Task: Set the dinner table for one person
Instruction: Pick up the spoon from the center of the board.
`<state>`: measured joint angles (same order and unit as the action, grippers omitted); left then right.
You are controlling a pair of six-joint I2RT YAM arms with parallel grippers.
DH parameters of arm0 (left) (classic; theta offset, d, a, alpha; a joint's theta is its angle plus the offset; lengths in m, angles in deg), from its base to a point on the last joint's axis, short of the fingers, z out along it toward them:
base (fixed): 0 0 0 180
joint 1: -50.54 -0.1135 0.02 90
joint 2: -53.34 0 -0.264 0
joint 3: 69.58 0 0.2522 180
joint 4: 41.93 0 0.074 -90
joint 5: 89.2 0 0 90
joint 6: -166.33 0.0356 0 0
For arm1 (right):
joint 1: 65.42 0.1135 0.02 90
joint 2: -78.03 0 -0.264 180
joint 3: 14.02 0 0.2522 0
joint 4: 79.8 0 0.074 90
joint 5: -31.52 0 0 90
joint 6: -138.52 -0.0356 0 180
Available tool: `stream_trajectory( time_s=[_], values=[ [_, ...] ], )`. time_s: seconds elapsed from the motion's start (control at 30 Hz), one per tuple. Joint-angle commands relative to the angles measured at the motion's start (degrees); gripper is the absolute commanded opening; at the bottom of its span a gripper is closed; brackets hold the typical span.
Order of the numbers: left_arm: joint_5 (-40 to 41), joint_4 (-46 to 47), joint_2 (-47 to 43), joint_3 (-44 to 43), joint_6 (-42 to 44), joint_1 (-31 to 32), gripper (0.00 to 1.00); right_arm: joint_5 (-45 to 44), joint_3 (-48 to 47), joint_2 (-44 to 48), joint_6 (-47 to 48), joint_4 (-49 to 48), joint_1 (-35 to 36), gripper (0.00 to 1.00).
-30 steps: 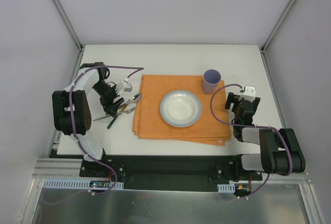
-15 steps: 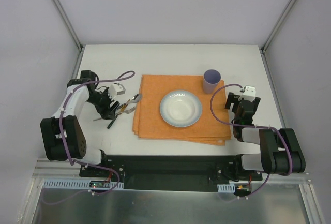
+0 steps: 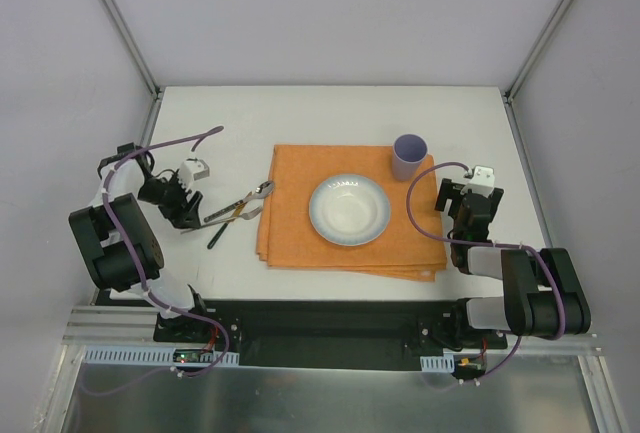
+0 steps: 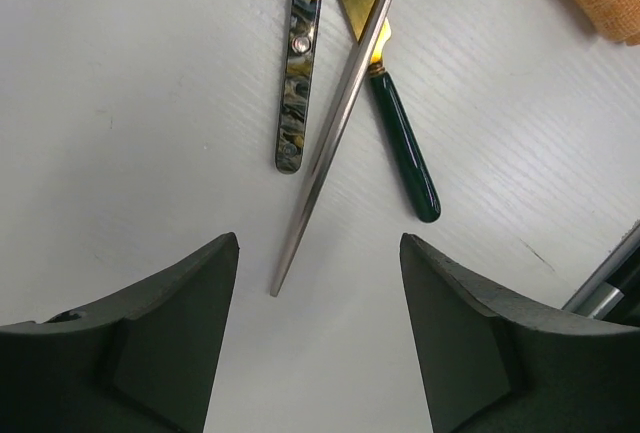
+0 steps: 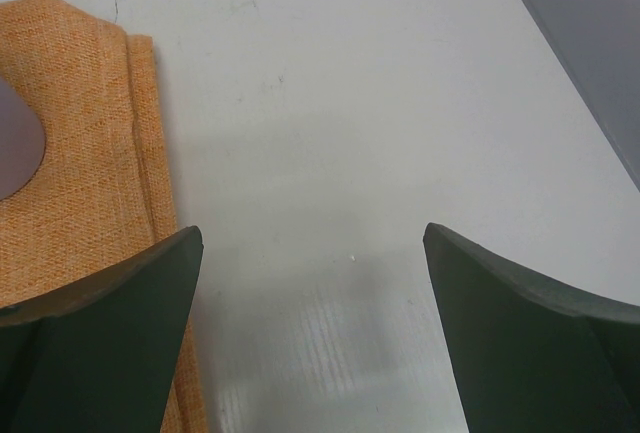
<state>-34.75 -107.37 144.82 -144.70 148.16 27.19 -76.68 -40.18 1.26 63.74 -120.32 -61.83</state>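
Jaws on both arms stood apart, empty; left gripper (image 4: 318, 253) hung over 3 crossed cutlery pieces (image 4: 335, 143) lying on the dinner table (image 3: 330, 113) beside the placemat (image 3: 300, 223), right gripper (image 5: 312, 243) at its right edge. Risk: overlapped handles could lift together.

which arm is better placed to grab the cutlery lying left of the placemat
Left. The left gripper sits open right at the handle ends of the cutlery, left of the orange placemat. The right gripper, also open, is over the table beyond the placemat's opposite edge.

Cutlery (image 4: 338, 118) ends run off the left wrist view's top edge.
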Motion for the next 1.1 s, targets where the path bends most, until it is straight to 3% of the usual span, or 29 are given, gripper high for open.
stream_trajectory(
  time_s=[0.0, 0.23, 0.73, 0.8, 1.07],
  values=[
    [-7.2, 0.3, -0.3, 0.4, 6.8, -0.1, 0.68, -0.7, -0.2, 0.8, -0.1, -3.5, 0.0, 0.96],
    [-5.2, 0.7, 1.3, 5.4, 14.6, 0.1, 0.73, -0.9, -0.2, 0.7, -0.1, -3.5, 0.0, 0.96],
    [-8.7, 0.7, 2.0, 10.1, 19.5, 5.0, 0.73, -0.8, -0.2, 0.7, -0.1, -3.5, 0.1, 0.96],
    [-8.7, 0.6, 2.8, 9.3, 19.5, 5.2, 0.69, -0.7, -0.2, 0.8, -0.1, -3.5, 0.0, 0.96],
    [-7.8, -1.1, 3.3, 7.5, 19.1, 9.1, 0.82, -0.7, -0.2, 0.7, 0.0, -3.5, 0.0, 0.96]
  ],
)
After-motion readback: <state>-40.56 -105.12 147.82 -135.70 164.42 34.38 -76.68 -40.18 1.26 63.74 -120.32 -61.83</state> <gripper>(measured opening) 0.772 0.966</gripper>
